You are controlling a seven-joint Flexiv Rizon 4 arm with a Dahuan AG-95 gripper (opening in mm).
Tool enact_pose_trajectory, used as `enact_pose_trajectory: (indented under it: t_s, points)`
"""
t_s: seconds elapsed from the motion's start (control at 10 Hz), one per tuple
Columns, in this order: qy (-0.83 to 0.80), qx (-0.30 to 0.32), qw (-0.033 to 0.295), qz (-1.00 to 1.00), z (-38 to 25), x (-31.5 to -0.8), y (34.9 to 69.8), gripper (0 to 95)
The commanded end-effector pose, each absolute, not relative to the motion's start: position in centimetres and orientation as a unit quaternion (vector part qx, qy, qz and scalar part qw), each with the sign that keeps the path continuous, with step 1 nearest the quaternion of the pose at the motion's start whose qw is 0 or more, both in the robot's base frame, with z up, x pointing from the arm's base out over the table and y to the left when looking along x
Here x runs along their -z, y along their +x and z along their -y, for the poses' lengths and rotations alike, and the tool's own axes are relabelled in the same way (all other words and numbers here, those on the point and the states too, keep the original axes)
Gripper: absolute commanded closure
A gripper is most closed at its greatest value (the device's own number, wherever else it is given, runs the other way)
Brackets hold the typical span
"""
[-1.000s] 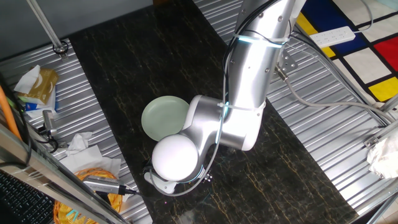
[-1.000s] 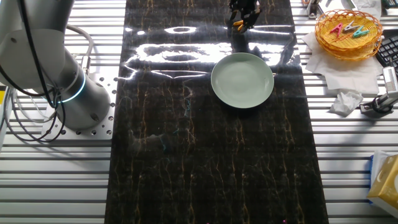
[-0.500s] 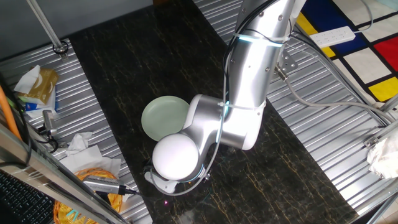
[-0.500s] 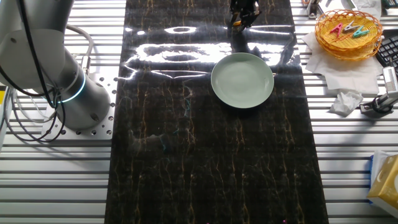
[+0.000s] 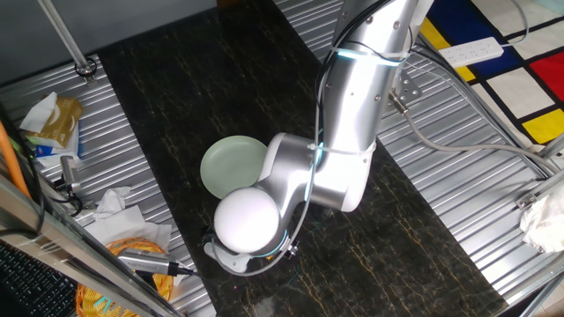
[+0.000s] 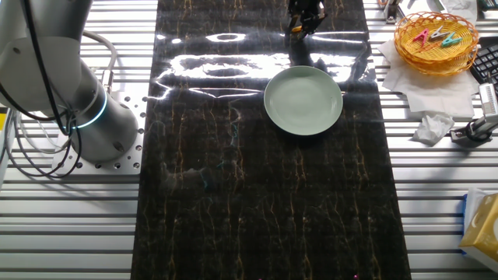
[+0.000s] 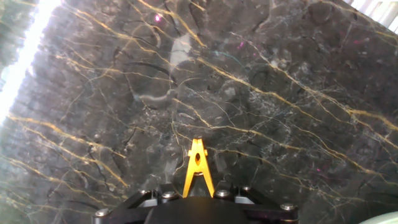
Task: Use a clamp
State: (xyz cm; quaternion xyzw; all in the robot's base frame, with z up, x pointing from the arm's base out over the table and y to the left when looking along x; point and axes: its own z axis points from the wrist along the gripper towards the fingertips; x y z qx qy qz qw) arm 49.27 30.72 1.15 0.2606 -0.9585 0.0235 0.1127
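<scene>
The clamp (image 7: pixel 198 168) is a small orange clip, its V-shaped prongs held in my gripper (image 7: pixel 198 190) and its tip pointing out over the dark marble tabletop (image 7: pixel 261 93). In the other fixed view my gripper (image 6: pixel 304 17) is at the far edge of the table, above and beyond the pale green plate (image 6: pixel 303 99), with a bit of orange clamp (image 6: pixel 299 29) showing under it. In one fixed view the arm hides the gripper and part of the plate (image 5: pixel 227 164).
A wicker basket (image 6: pixel 436 48) with several coloured clips stands on tissue at the far right. Crumpled tissue (image 6: pixel 433 128), a tool (image 6: pixel 476 129) and a yellow box (image 6: pixel 482 225) lie along the right rail. The robot base (image 6: pixel 70 101) stands at the left.
My gripper with the clamp has not moved in the other fixed view. The plate has not moved.
</scene>
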Motion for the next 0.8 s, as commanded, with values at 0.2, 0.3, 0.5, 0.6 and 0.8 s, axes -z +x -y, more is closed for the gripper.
enact_pose_trajectory:
  t_s: [0.2, 0.3, 0.5, 0.6, 0.8]
  points:
    - [0.261, -0.023, 0.112, 0.959, -30.75, -1.16, 49.26, 57.0]
    - [0.260, -0.023, 0.112, 0.959, -30.78, -1.15, 49.25, 57.0]
    - [0.260, -0.023, 0.112, 0.959, -30.81, -1.14, 49.24, 57.0]
    - [0.260, -0.023, 0.112, 0.959, -30.81, -1.14, 49.24, 57.0]
    - [0.260, -0.020, 0.111, 0.959, -30.86, -1.13, 49.24, 57.0]
